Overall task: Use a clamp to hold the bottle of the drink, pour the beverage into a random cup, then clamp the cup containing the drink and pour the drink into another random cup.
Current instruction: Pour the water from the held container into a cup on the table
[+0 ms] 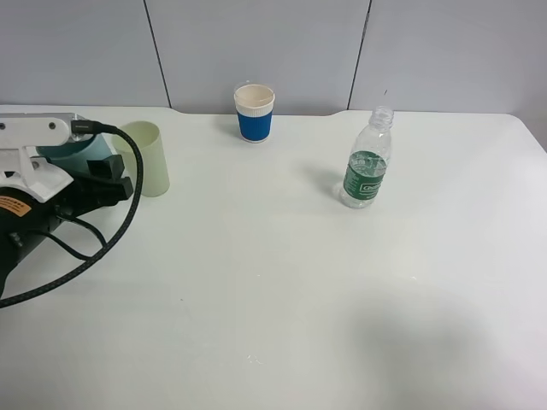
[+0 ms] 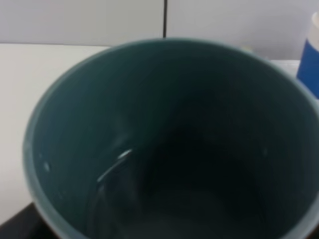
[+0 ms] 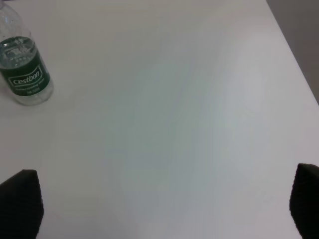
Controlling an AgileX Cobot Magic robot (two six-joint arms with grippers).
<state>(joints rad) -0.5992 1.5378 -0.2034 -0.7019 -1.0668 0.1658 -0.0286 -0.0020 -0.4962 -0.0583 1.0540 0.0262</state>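
Left wrist view: the left claw [image 1: 89,164] pinches a teal plastic cup [image 2: 164,149], whose open mouth fills the frame. One dark finger [image 2: 17,221] lies against the cup's outer wall. A curved glint shows low on the inner wall; what the cup contains cannot be determined. In the exterior high view this cup sits at the left edge of the white counter [image 1: 273,299], partly under the arm, with a black cable [image 1: 135,192] looping past it.

Right wrist view: the right claw [image 3: 162,204] is spread wide, its two dark fingertips [image 3: 20,204] at opposite sides of the frame above the counter.

Count: three cups, one bottle.
- Cup 1: the teal plastic cup.
- Cup 2: a pale yellow-green tumbler [image 1: 149,158], upright, just beside cup 1.
- Cup 3: a white paper cup with a blue sleeve [image 1: 254,113], upright near the rear edge, well apart from both.

The clear plastic bottle [image 1: 367,171] stands upright on the right half of the counter, well apart from all cups. Its neck is open. A green label reading "Cestbon" wraps its middle, and clear liquid reaches just above the label.
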